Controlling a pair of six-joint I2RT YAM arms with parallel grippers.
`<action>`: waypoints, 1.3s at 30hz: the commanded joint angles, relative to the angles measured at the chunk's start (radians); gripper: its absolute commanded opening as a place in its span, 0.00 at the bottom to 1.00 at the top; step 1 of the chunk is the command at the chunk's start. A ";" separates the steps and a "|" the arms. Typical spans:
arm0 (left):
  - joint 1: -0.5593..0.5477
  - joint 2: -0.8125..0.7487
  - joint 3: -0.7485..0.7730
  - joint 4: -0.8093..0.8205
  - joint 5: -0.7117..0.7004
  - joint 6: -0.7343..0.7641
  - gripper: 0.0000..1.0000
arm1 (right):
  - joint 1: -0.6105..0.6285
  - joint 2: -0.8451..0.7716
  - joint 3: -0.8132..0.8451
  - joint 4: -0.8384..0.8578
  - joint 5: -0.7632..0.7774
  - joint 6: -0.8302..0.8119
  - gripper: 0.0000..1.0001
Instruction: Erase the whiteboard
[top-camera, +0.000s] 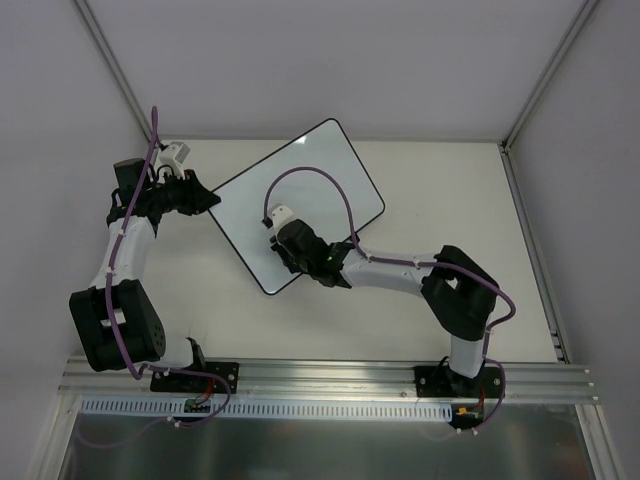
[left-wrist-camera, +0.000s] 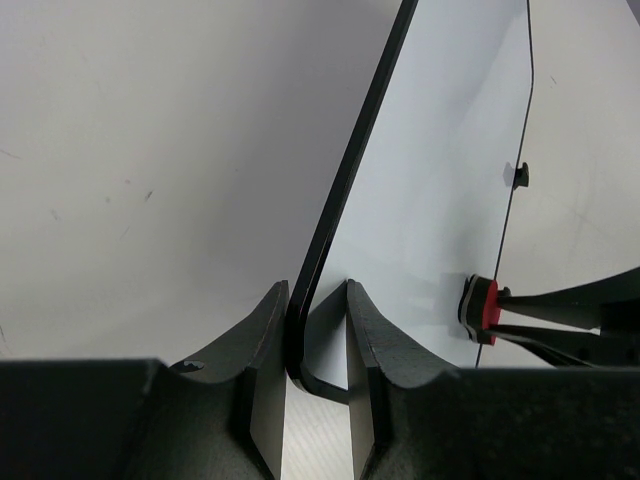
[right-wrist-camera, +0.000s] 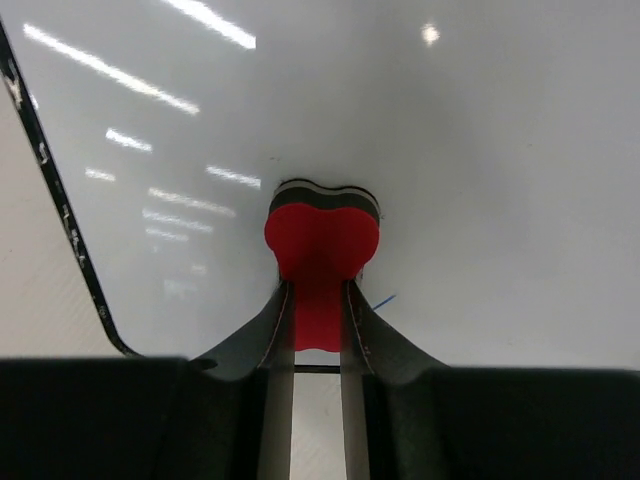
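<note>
The whiteboard (top-camera: 310, 190) lies tilted on the table, white with a thin black rim. My left gripper (top-camera: 212, 198) grips its left corner; in the left wrist view the fingers (left-wrist-camera: 262, 340) close round the rounded black corner of the whiteboard (left-wrist-camera: 440, 200). My right gripper (top-camera: 283, 248) is shut on the red eraser (right-wrist-camera: 322, 240) and presses it onto the whiteboard (right-wrist-camera: 450, 150) near its lower corner. The eraser also shows in the left wrist view (left-wrist-camera: 484, 310). A short blue mark (right-wrist-camera: 385, 300) lies just right of the right fingers.
A small black clip (left-wrist-camera: 519, 176) sits on the board's near long edge. White walls with metal posts (top-camera: 110, 60) close off the back and sides. An aluminium rail (top-camera: 330, 378) runs along the near edge by the arm bases.
</note>
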 joint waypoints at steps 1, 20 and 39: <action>-0.044 -0.004 -0.017 -0.011 -0.028 0.076 0.00 | 0.015 0.099 -0.053 -0.065 -0.133 0.047 0.00; -0.044 -0.002 -0.016 -0.010 -0.035 0.081 0.00 | -0.185 0.027 -0.223 0.021 0.028 0.143 0.00; -0.044 0.007 -0.017 -0.010 -0.025 0.073 0.00 | 0.025 0.152 -0.053 0.076 -0.172 0.134 0.00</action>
